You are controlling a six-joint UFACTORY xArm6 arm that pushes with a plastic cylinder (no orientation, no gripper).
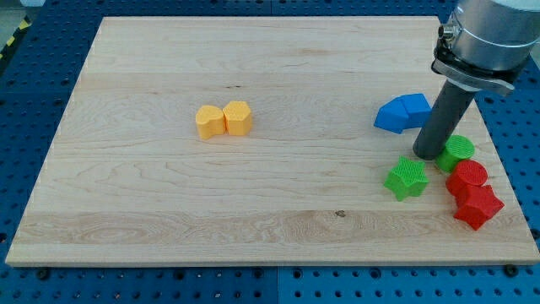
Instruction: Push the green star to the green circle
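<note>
The green star (407, 178) lies near the view's right, low on the wooden board (169, 203). The green circle (458, 150) sits just up and to the right of it, partly hidden by my rod. My tip (428, 155) rests on the board between the two, just above the star's upper right and touching or nearly touching the circle's left side.
A blue block (403, 112) lies above the tip. A red circle (467, 177) and a red star (477, 205) sit right of the green star, by the board's right edge. Two yellow blocks (224, 120) sit side by side left of centre.
</note>
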